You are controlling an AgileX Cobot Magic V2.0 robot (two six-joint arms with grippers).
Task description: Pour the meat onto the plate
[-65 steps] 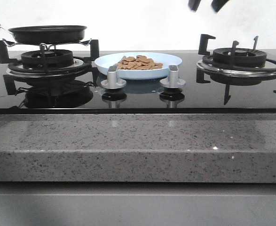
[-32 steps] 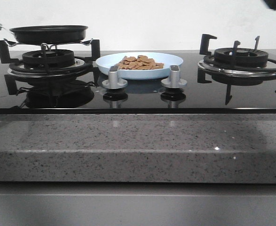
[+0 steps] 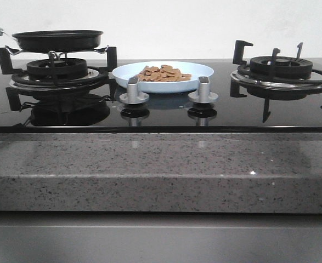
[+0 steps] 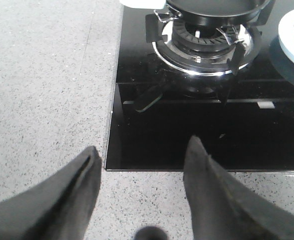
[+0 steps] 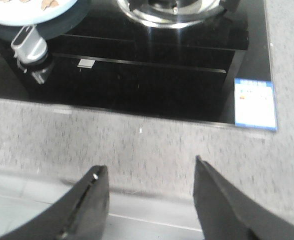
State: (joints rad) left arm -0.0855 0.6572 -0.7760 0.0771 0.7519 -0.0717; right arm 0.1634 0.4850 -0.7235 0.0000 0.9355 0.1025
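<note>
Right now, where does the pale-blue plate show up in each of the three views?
Front view: the plate sits centre, between the two burners, behind the two knobs, with the meat heaped on it.
Left wrist view: only an edge of the plate shows at the right border, beside the burner under the frying pan.
Right wrist view: a slice of the plate shows in the top-left corner.
Shared landmark: the black glass cooktop.

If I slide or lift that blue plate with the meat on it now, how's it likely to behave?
The plate looks glossy and sits on smooth black glass, so it would probably slide easily and might slip in a pinch. It is wide and shallow, so tipping seems unlikely, but the loose meat could shift or spill over the low rim if tilted. It may be breakable.
</note>
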